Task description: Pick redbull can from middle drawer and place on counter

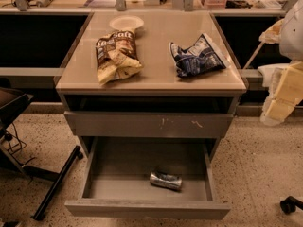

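1. Your gripper (pixel 283 94) sits at the frame's 3 o'clock edge. It is a pale yellowish block just off the right front corner of the counter (pixel 156 56) and well apart from the can (pixel 165 180). It is open, and it holds nothing you can see.
2. The can lies on its side on the floor of the drawer (pixel 123 171), at about 5 o'clock from the drawer's centre. It is near the front panel, with a narrow strip of bare floor between them.
3. The drawer stands pulled well out at the frame's 6 o'clock. Its front panel is plain grey, and the can is the only thing in it.
4. At 12 o'clock from the can you see the scratched drawer front (pixel 147 125), set further back, with pale marks right of its middle. A dark slot lies between it and the counter.
5. The counter is tan with a thin grey rim.
6. A brown bag (pixel 116 56) lies at 9 o'clock from the counter's middle and a blue bag (pixel 196 56) at 3 o'clock, the two well apart.
7. A plate (pixel 126 22) rests at 11 o'clock, just behind the brown bag.
8. A cluttered bench (pixel 94 1) with metal posts runs across 12 o'clock.
9. On the speckled floor, a black frame (pixel 54 183) stands at 8 o'clock and a caster (pixel 291 205) at 4 o'clock.
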